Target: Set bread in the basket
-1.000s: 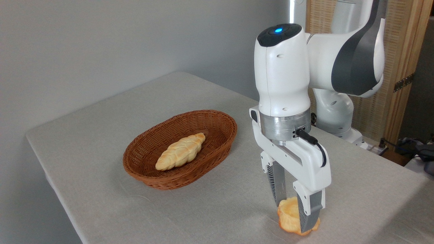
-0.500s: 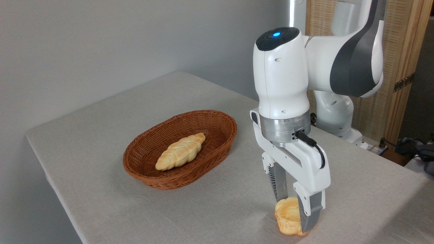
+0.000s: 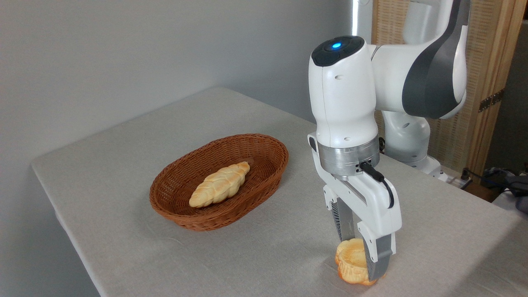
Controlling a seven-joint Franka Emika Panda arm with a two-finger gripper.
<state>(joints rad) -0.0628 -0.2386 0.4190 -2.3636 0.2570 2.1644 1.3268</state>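
Golden-yellow bun (image 3: 353,267) with scalloped edge, lower right; brown woven basket (image 3: 264,159) at centre holds a pale braided loaf (image 3: 220,184); light grey tabletop (image 3: 123,165); white-and-grey arm (image 3: 371,90).

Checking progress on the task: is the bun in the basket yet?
No, the bun sits on the table between the tool's fingers, well right of the basket.

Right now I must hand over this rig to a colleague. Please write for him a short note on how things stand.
Claw: fingers on either side of the small round golden-yellow bun, just starting to close on it; the bun sits low at the grey cloth-covered table, near the front edge.
Oval brown wicker basket: to the left, apart from the bun, holding a pale braided loaf.
Done: fingers placed around the bun.
Left: grip it, lift it, carry it left, release it in the basket.
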